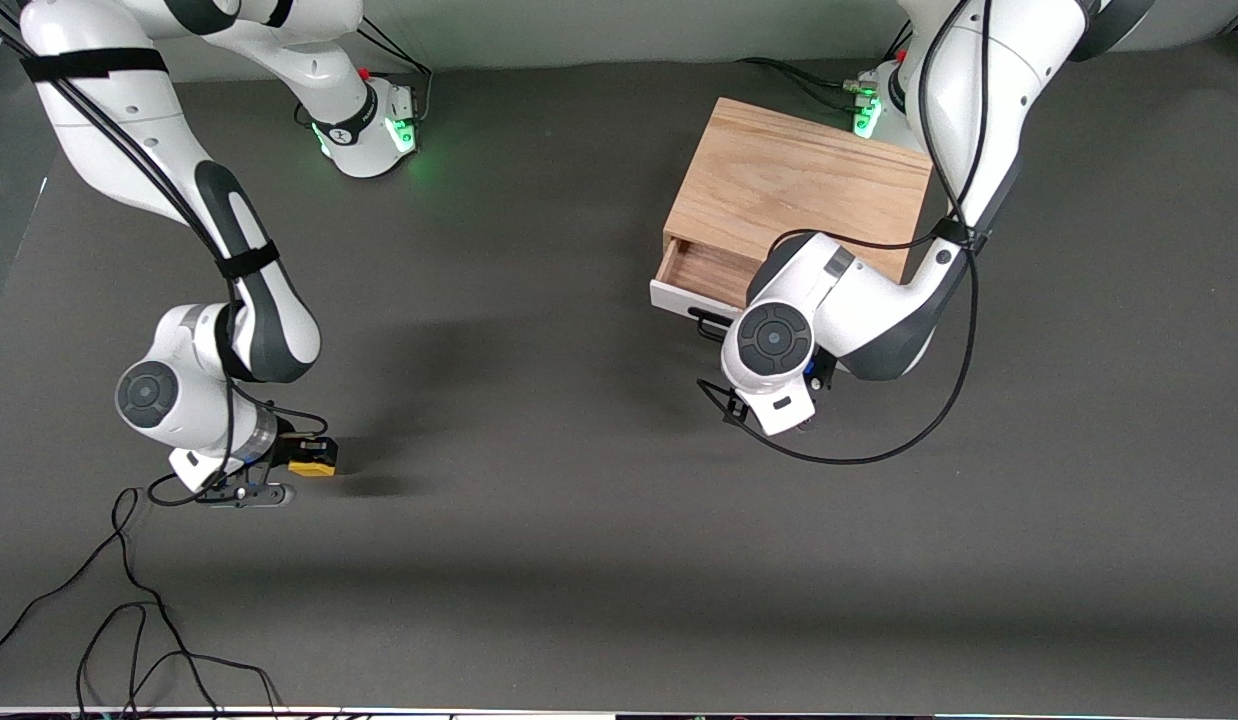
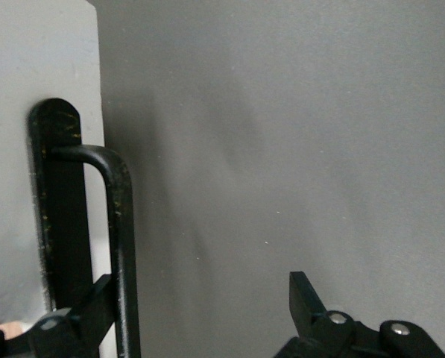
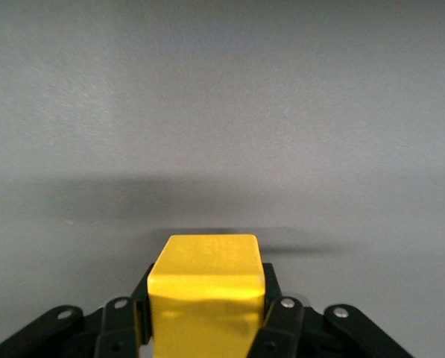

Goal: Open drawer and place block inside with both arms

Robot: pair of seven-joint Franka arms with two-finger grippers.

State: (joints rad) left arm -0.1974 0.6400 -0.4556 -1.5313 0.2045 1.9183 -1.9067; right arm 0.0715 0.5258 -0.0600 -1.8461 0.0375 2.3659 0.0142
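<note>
The oak box (image 1: 809, 190) stands by the left arm's base. Its drawer (image 1: 701, 270) is pulled out a little, showing the wood interior behind the white front panel (image 1: 676, 298). In the left wrist view, my left gripper (image 2: 200, 313) is open at the panel (image 2: 28, 74). The black wire handle (image 2: 121, 246) lies between its fingers, close against one finger (image 2: 84, 313). In the front view the left arm's wrist (image 1: 774, 345) hides that gripper. My right gripper (image 1: 297, 468) is shut on the yellow block (image 1: 312, 463), also seen in the right wrist view (image 3: 207, 287), low over the mat at the right arm's end.
The dark mat (image 1: 539, 480) covers the table. Loose black cables (image 1: 129, 600) lie on it at the right arm's end, nearer the front camera than the right gripper. The left arm's cable (image 1: 879, 450) loops down over the mat in front of the drawer.
</note>
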